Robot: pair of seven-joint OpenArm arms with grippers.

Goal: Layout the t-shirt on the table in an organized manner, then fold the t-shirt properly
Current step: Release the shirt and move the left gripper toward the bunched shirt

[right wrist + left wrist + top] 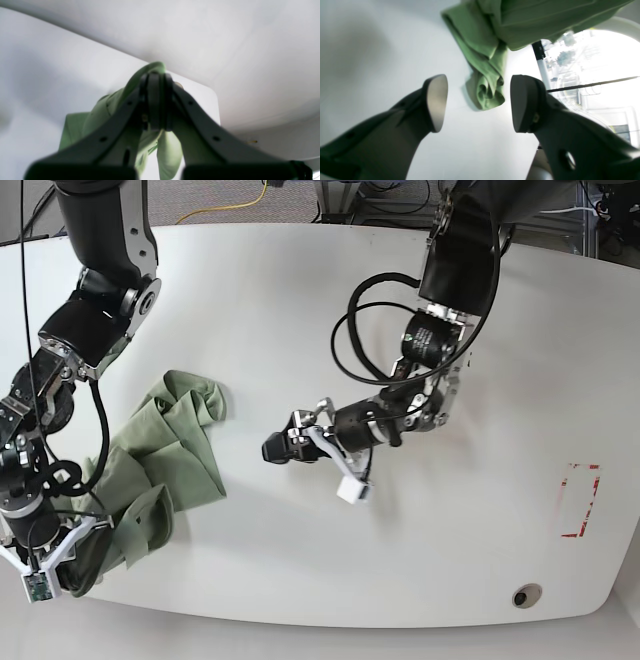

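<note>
White glossy table [300, 290], mostly bare, red rectangle mark [580, 500] at 4 o'clock and a round hole [521, 596] near the front edge at 5. T-shirt [165, 470] sits bunched at 8 o'clock, crumpled and partly doubled over itself, one end trailing to the table's front-left edge, nowhere near laid out.

Right gripper [157, 105], low at 8 o'clock by that edge, has its jaws pressed together pinching a fold of the shirt; green cloth loops over the fingertips and hangs below. Looks like it holds that end as an anchor so the fabric can be pulled out flat.

Left gripper [477, 102] hangs near table centre, pointing toward 9 o'clock at the shirt, jaws spread wide, nothing between them. In its wrist view a rolled bit of the shirt [490, 92] lies just ahead, apart from both fingers [437, 102]. Probably lining up to grab that near bunch.

Judgement: layout step, early; folding not begun. Risk: grabbing several layers at once.
</note>
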